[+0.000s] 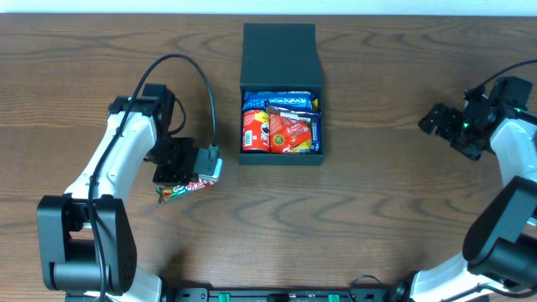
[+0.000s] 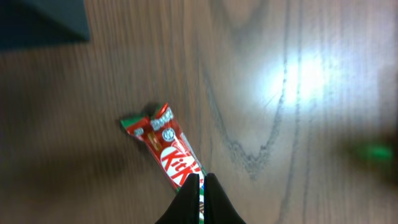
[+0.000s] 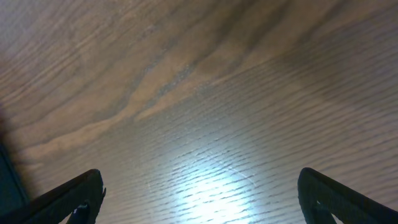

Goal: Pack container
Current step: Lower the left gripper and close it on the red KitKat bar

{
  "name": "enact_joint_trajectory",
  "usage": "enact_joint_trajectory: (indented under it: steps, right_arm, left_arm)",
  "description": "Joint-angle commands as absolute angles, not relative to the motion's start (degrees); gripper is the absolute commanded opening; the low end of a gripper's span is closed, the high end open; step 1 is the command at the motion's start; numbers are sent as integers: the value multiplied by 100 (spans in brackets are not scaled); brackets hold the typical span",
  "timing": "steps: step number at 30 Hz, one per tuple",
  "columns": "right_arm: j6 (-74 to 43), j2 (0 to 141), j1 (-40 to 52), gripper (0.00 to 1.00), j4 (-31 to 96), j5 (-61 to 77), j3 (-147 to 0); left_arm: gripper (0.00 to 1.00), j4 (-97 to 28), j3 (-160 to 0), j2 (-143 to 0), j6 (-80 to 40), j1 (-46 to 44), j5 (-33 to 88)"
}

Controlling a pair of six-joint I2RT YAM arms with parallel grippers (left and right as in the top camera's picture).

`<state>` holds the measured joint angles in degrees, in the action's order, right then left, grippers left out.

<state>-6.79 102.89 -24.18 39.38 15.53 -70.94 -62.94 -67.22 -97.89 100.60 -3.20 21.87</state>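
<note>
The black container [image 1: 281, 159] sits at the table's middle back with its flap lid [image 1: 281, 52] open to the far side. Several snack packets, blue and red-orange [image 1: 281, 124], lie inside it. My left gripper [image 1: 180, 186] is left of the container, shut and empty above a red KitKat bar [image 1: 174, 193]. In the left wrist view the closed fingers [image 2: 203, 186] are above the bar [image 2: 163, 142], which lies on the wood. The container's corner [image 2: 37, 22] shows at the top left there. My right gripper [image 1: 438, 122] is open and empty at the far right, its fingers [image 3: 199, 193] spread over bare wood.
The dark wooden table [image 1: 377, 218] lies all around. The left arm's cable [image 1: 197, 80] loops above the table between that arm and the container. A dark edge [image 3: 9, 180] shows at the left of the right wrist view.
</note>
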Motion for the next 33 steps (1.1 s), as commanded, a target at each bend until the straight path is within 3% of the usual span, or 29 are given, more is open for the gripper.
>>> enact_joint_trajectory:
  steps: [1, 4, 5, 6, 7, 11, 18, 22, 27, 33]
  right_arm:
    - [-674, 10149, -2392, 99, 3900, 1295, -7188]
    - [-676, 10149, -2392, 99, 3846, 1205, -7188]
    - [-676, 10149, -2392, 99, 3835, 1205, -7188]
    - [-676, 10149, -2392, 99, 3837, 1205, -7188]
    - [-676, 10149, -2392, 99, 3854, 1205, -7188]
    - [-674, 10149, -2392, 99, 3933, 1208, -7188]
    - [-480, 10149, -2392, 99, 4053, 1487, -7188]
    - [165, 10149, -2392, 99, 4091, 2585, -7188]
    - [1870, 10149, -2309, 99, 4174, 5275, -7188]
    - [2152, 10149, -1988, 99, 4158, 5575, -7188]
  left_arm:
    - [6, -6106, -6355, -9835, 10182, -189, 1940]
    - [6, -5769, -6080, -9835, 10182, -128, 1651]
    - [11, -5662, -6027, -9835, 10160, -102, 1612]
    - [24, -5599, -5988, -9835, 10151, -64, 1608]
    - [47, -5583, -5951, -9835, 10151, -23, 1627]
    - [66, -5566, -5887, -9835, 9902, -1, 1632]
    - [67, -4912, -5586, -9837, 9872, -1, 1629]
    - [67, -4794, -5551, -9837, 9850, -1, 1632]
    - [66, -4720, -5548, -9837, 9852, -1, 1632]
    - [66, -4091, -5369, -9845, 9463, -1, 1632]
